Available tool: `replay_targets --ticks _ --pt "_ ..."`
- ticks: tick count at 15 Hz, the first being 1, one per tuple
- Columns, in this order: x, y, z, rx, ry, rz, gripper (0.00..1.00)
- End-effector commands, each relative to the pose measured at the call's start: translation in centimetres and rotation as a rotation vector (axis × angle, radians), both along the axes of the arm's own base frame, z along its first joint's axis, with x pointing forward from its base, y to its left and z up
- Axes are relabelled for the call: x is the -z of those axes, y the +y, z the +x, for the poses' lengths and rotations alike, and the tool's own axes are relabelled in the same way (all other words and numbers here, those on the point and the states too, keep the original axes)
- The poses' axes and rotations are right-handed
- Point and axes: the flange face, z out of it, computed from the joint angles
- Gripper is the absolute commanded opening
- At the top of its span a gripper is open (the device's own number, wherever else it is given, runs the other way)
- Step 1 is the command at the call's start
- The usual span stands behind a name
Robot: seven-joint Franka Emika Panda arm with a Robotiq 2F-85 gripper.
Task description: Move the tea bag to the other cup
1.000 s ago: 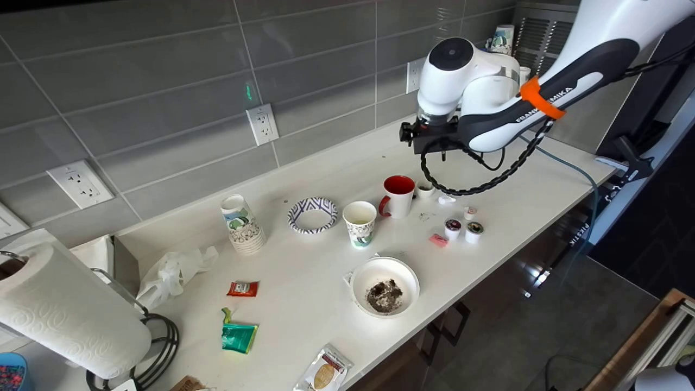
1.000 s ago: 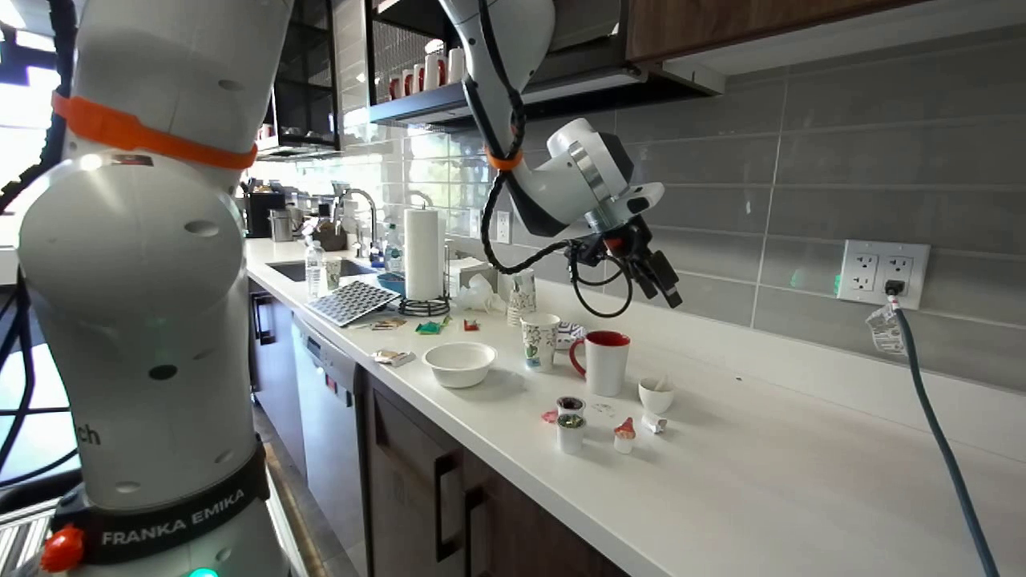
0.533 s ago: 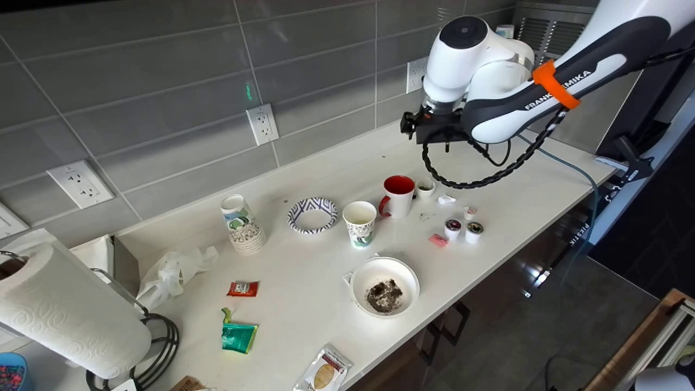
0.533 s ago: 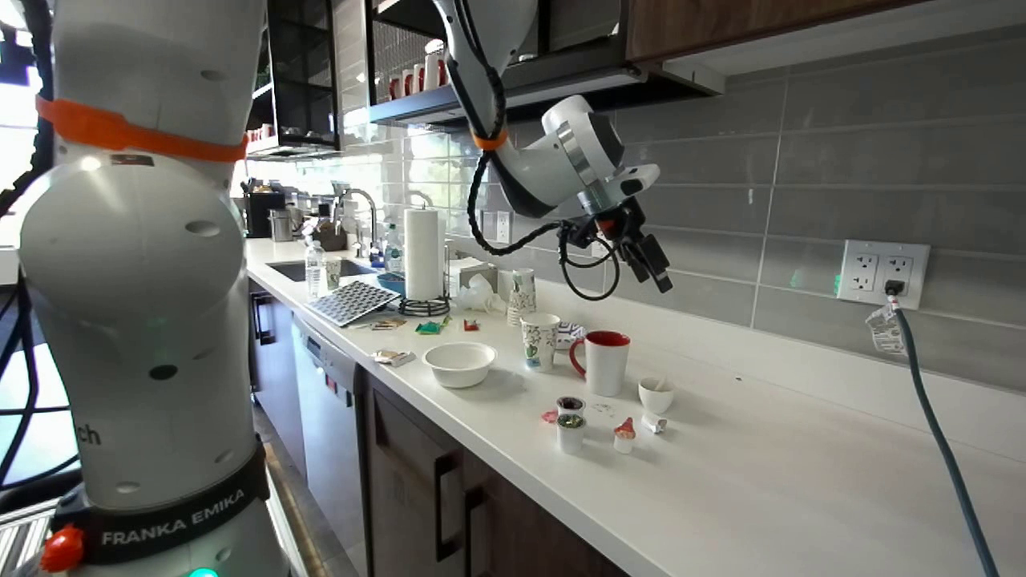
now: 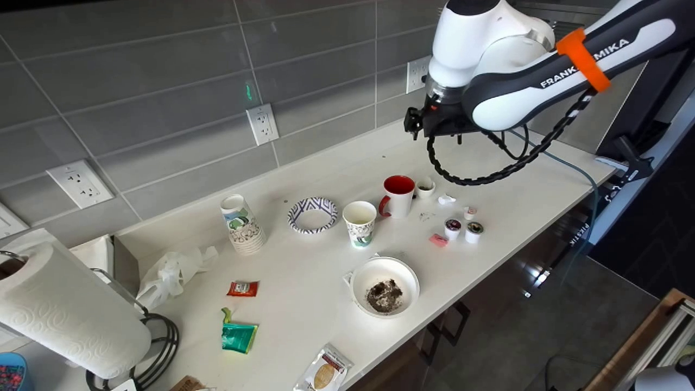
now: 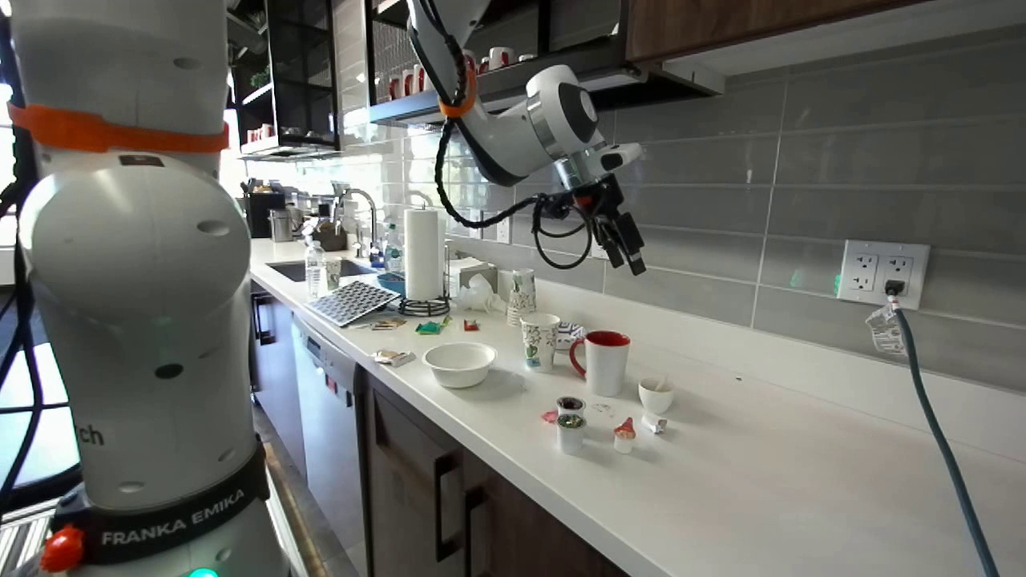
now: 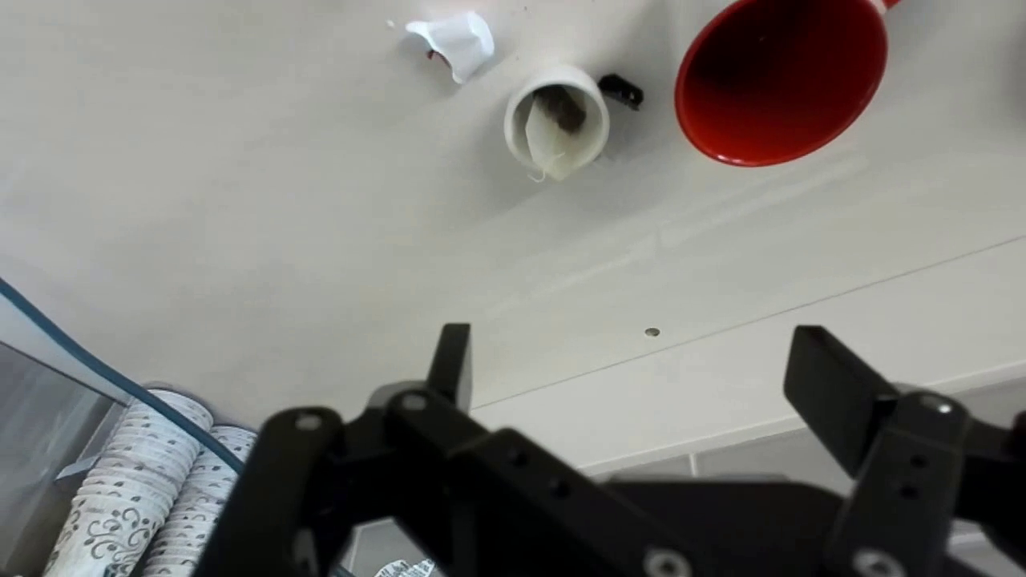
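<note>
A tea bag (image 7: pixel 549 143) with a pale wrapper and dark contents sits inside a small white cup (image 7: pixel 597 132). That cup also shows in both exterior views (image 5: pixel 425 188) (image 6: pixel 656 398). A white mug with a red inside and red handle (image 5: pixel 399 205) stands beside it; it also shows in the wrist view (image 7: pixel 781 88). A patterned paper cup (image 5: pixel 360 228) stands past the mug. My gripper (image 7: pixel 631 330) is open, with nothing between its fingers. In an exterior view the gripper (image 6: pixel 629 267) hangs well above the counter, over the mug and close to the back wall.
A white bowl (image 5: pixel 410 290) with dark grounds stands near the counter's front edge. Several small pods (image 5: pixel 473 232) and a crumpled white scrap (image 7: pixel 461 42) lie near the cups. A black clip (image 7: pixel 620 90) touches or nearly touches the small cup. A shelf (image 6: pixel 425 104) hangs above.
My arm and gripper have risen and shifted leftward in the exterior view that shows the robot base. The cups, the bowl and the other things on the counter have not moved.
</note>
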Motion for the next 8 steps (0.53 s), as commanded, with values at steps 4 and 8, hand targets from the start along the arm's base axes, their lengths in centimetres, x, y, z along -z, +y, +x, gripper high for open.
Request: replay_targets --ticks 4,8 --pt "-2.3 1.7 -3.9 -0.031 0.049 0.037 1.00" --pt "-2.7 2.1 -5.4 -0.067 0.063 0.154 1.00"
